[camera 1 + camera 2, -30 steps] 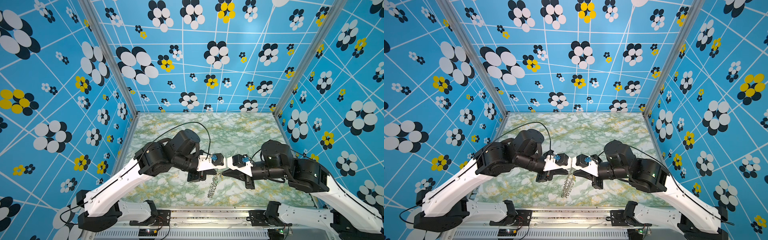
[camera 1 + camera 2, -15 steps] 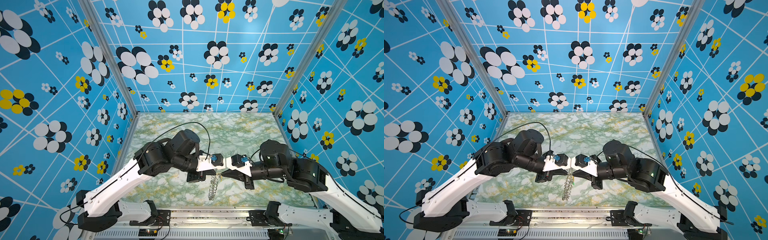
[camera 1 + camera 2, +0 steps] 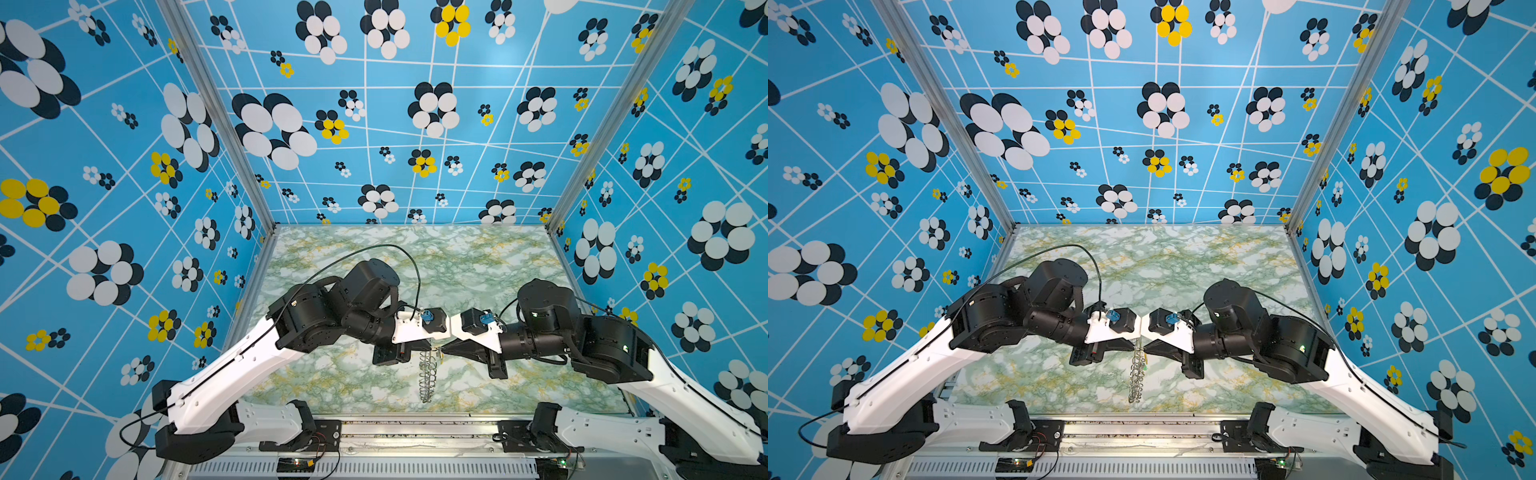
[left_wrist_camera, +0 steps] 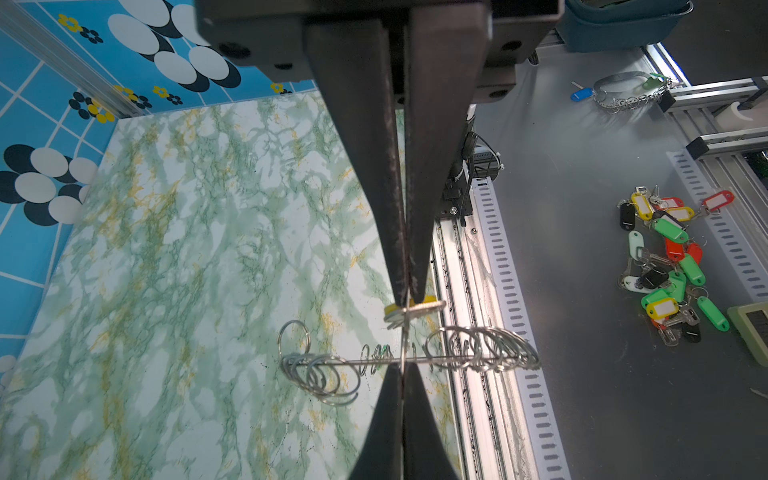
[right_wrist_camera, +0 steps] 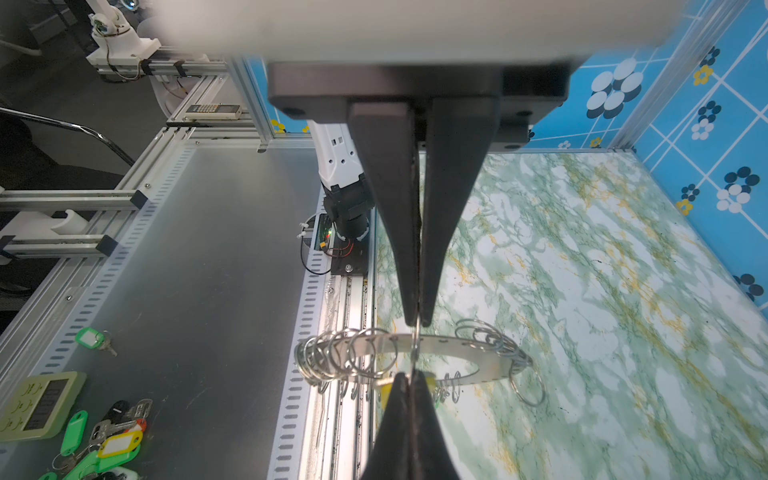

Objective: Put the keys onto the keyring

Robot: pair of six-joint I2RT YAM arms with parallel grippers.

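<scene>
Grey metal keyring (image 5: 440, 347), rim crowded with wire loops (image 4: 486, 347), held edge-up above the marbled tabletop (image 3: 478, 257), midway between both arms. Yellow key tag (image 4: 428, 300) at the tips of the closed right tool; left tool clamped shut on one thin loop at the rim.

The keyring (image 3: 428, 376) now hangs straighter below the two hands, its lower end swung slightly right.
</scene>
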